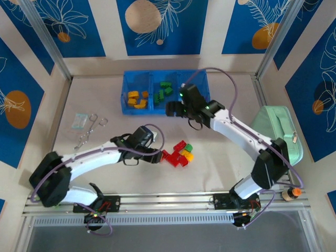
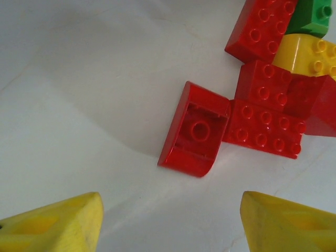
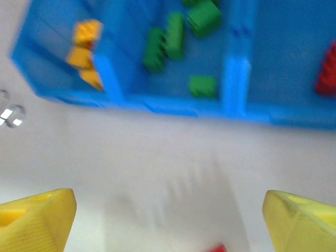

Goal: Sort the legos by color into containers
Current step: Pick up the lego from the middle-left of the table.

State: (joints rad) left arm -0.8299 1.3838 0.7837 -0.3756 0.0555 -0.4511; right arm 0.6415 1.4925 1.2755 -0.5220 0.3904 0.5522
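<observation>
The containers are one blue tray point(image 1: 127, 108) with three compartments at the back of the table. Orange and yellow legos point(image 1: 136, 98) lie in its left compartment and green legos point(image 1: 164, 90) in the middle one. In the right wrist view the tray point(image 3: 173, 107) shows orange legos point(image 3: 84, 47), green legos point(image 3: 173, 37) and a red lego point(image 3: 328, 76). A loose pile of red, yellow and green legos point(image 1: 179, 154) sits mid-table. My left gripper point(image 2: 170, 226) stands open just short of an overturned red curved lego point(image 2: 194, 128). My right gripper point(image 3: 168, 220) is open and empty above the table, in front of the tray.
A mint-green zipped case point(image 1: 278, 128) lies at the right. A clear packet point(image 1: 80, 121) and metal forceps point(image 1: 92, 128) lie at the left. A small bottle with an orange cap point(image 1: 291, 194) stands by the right arm's base.
</observation>
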